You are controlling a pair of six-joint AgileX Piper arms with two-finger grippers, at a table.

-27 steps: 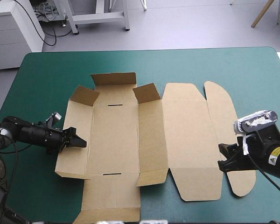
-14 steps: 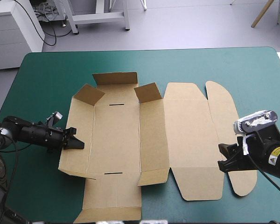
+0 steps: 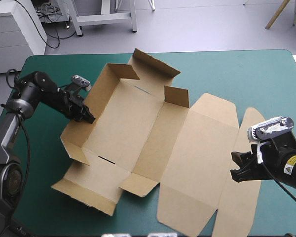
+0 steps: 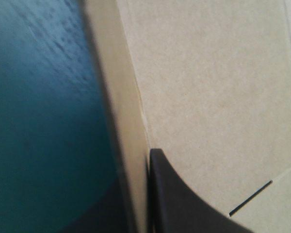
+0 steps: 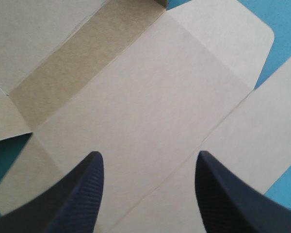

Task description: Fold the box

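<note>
Two black-finned arms worked at the cut brown cardboard box [image 3: 123, 118], which lay askew across the teal-green covered bench [image 3: 237, 74] with several walls and flaps partly raised. The left end effector [image 3: 85, 116] pinched the box's left side wall [image 3: 75, 134], one finger [image 4: 179, 208] inside and the board clamped between. The right end effector [image 5: 148, 194] hung spread wide over the flat lid panel [image 5: 150, 111], gripping nothing. To stand that wall well, the left arm should probably hinge it about its crease rather than drag it, while the right pins the sheet against sliding.
</note>
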